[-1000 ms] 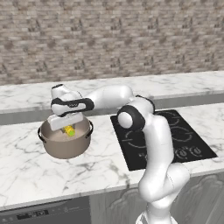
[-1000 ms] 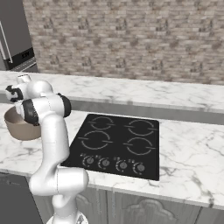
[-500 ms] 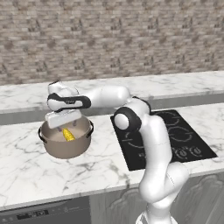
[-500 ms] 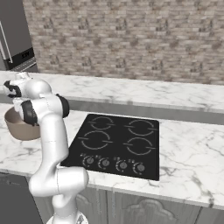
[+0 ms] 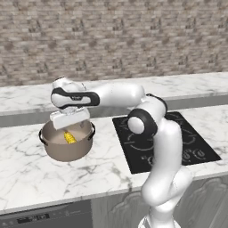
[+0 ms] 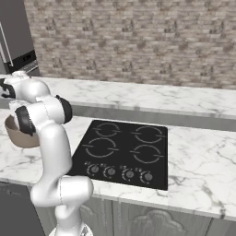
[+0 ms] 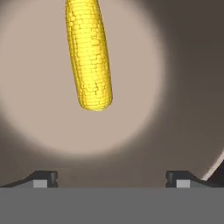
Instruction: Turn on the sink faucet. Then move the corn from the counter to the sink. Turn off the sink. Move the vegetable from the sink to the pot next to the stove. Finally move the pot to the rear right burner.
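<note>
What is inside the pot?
A yellow corn cob lies on the bottom of the pot, with the open claw above it. The claw's white body hides part of the pot's inside from the side.

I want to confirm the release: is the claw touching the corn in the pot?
Apart. In the hand view the corn lies on the pot floor, and the claw fingertips stand wide open with bare floor between them and the cob.
</note>
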